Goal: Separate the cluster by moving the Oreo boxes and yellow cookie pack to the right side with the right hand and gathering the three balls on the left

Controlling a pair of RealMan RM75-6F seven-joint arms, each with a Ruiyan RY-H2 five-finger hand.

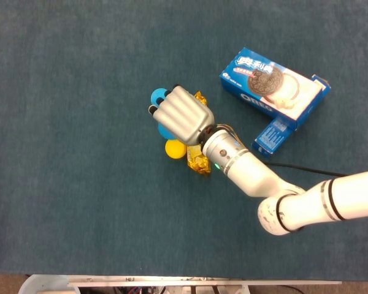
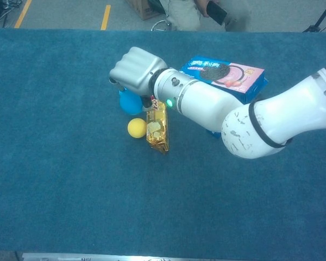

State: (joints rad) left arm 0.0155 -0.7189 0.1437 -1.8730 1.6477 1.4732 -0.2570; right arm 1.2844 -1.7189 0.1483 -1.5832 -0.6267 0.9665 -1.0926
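My right hand (image 1: 181, 113) (image 2: 135, 68) hovers over the cluster's left part, fingers curled around a blue ball (image 1: 165, 131) (image 2: 130, 101) that shows beneath it. A second blue ball (image 1: 158, 95) peeks out by the fingertips in the head view. The yellow ball (image 1: 174, 149) (image 2: 136, 127) lies just below the hand, touching the yellow cookie pack (image 1: 199, 162) (image 2: 157, 129), whose upper part the wrist covers. The large Oreo box (image 1: 273, 87) (image 2: 224, 73) lies to the right, with a smaller Oreo box (image 1: 274, 135) beside it. My left hand is out of sight.
Blue carpet covers the table (image 1: 67, 184). A white bin rim (image 1: 46, 285) shows at the near left edge. A person (image 2: 201, 13) sits past the far edge. My right forearm (image 2: 271, 117) crosses the right half.
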